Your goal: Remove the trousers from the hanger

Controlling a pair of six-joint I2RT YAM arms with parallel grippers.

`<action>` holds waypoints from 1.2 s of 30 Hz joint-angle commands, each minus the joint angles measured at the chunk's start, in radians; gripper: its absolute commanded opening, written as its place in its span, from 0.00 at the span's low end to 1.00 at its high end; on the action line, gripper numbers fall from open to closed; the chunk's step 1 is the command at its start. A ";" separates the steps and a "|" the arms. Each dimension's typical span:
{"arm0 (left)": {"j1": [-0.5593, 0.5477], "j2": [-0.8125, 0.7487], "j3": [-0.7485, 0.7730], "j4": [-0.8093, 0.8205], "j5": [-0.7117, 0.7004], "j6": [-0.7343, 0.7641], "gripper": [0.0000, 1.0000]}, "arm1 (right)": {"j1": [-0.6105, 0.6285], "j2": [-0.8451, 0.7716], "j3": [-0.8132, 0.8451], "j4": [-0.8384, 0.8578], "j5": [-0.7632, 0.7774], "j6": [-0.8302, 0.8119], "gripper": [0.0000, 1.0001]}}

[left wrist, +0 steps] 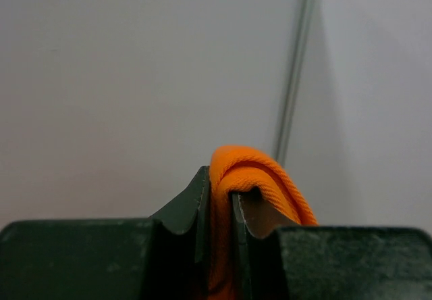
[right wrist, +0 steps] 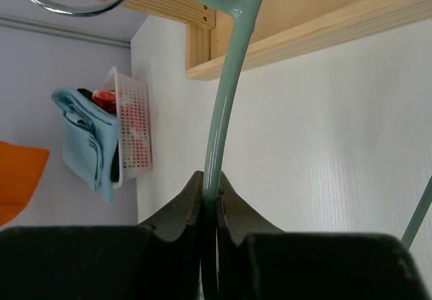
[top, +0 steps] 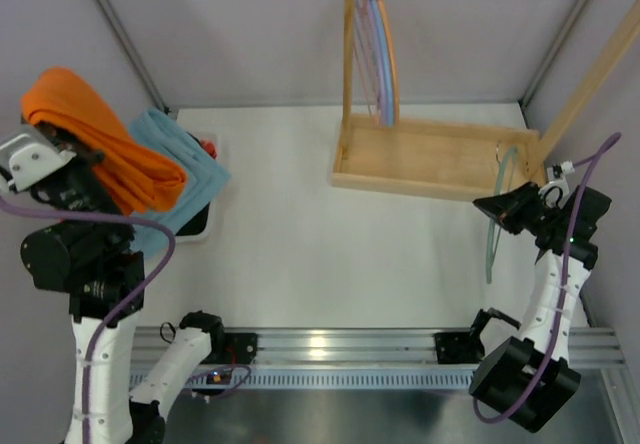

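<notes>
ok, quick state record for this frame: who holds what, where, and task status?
left gripper: shut on the trousers, raised at the left side
right gripper: shut on the hanger, beside the wooden rack
trousers vs hanger: apart, hanger bare
basket: light blue cloth lying on it
top rail: other hangers hanging
task status: trousers appear to be off the hanger
</notes>
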 commanded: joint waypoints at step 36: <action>0.510 0.331 -0.137 0.060 -0.012 -0.454 0.00 | -0.009 0.023 0.154 -0.017 0.006 -0.053 0.00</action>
